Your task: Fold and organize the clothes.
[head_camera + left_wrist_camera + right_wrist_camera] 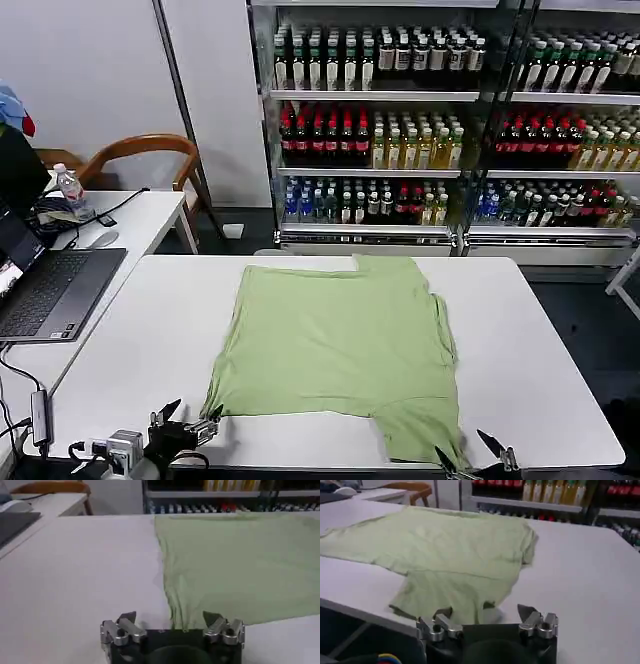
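One large white rectangular table (540,350) fills the work area, and on it lies the light green soft cotton short-sleeved shirt (340,345), spread nearly flat across the middle and reaching toward the near edge. Behind the table stand glass-fronted coolers stocked with rows of bottles (400,120), and on a side desk at the left sits an open grey laptop (50,290).

As for progress, folding looks barely begun, if at all. The shirt is laid out in a single layer with its body wide open; no edge is turned over onto another that I can see. Every fold and the final tidying seem to remain. The cloth is smooth over most of its body, with small ripples along the left hem and some bunching on the right side. One sleeve (415,430) points toward the near table edge, and the other sits at the far side. No printed patch or buttons are visible on the upturned face.

The left gripper (172,622) hovers at the near left corner of the shirt, just beside the hem, jaws spread wide and holding nothing. The right gripper (487,617) hangs just inside the near table edge by the near sleeve, jaws likewise wide apart and empty.
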{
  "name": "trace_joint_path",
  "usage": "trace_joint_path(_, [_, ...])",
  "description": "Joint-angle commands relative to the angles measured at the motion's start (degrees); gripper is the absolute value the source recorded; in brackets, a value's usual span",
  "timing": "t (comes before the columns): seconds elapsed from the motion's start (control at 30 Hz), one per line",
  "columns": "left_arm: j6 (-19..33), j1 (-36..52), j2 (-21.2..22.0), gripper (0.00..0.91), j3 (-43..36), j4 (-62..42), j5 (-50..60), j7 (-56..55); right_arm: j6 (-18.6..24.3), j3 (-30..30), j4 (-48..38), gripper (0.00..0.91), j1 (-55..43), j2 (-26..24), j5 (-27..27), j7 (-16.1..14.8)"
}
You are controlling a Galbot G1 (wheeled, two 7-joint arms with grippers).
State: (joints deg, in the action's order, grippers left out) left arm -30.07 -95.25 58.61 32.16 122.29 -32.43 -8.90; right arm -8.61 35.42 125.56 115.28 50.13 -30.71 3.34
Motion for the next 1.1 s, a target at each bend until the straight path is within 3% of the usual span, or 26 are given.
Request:
trace_joint_path(0.03, [0.06,0.42,0.32,0.907,-0.48,-2.44,0.29,-1.29,0.05,-0.36,-0.66,0.907,-0.13,0.14,-1.48,0.18])
trace_joint_path(0.07, [0.32,0.41,0.39,0.846,-0.74,-2.43,0.57,-1.70,0.08,-0.70,-0.79,0.333,-0.40,0.16,-1.45,0.27])
trace_joint_path(0.1, [0.63,0.39,0.44,0.504,-1.02,-2.61,1.26,-1.98,0.17,-1.07,-0.98,0.081,-0.80,0.22,-1.33,0.55])
trace_joint_path(0.13, [0.84,0.44,0.56,0.232,-1.23,-2.84,2.15,-2.37,0.25,-1.40,-1.13,0.000,-1.05,0.31,-1.30,0.75])
trace_joint_path(0.17, [0.75,0.46,0.69,0.091,-1.53,-3.02,2.48,-2.82,0.20,-1.63,-1.20,0.000,-1.17,0.37,-1.35,0.78])
trace_joint_path(0.2, [0.71,0.42,0.74,0.050,-1.68,-3.09,2.77,-3.22,0.14,-1.73,-1.18,0.000,-1.17,0.39,-1.32,0.75])
trace_joint_path(0.9, [1.62,0.55,0.66,0.050,-2.83,-1.46,3.87,0.38,-1.01,-3.58,-0.40,0.000,-3.09,0.73,-2.40,-0.15])
trace_joint_path(1.1, [3.66,2.11,0.43,0.040,-2.98,-0.56,5.25,5.17,-1.44,-3.71,2.66,0.000,-4.99,0.71,-2.81,0.93])
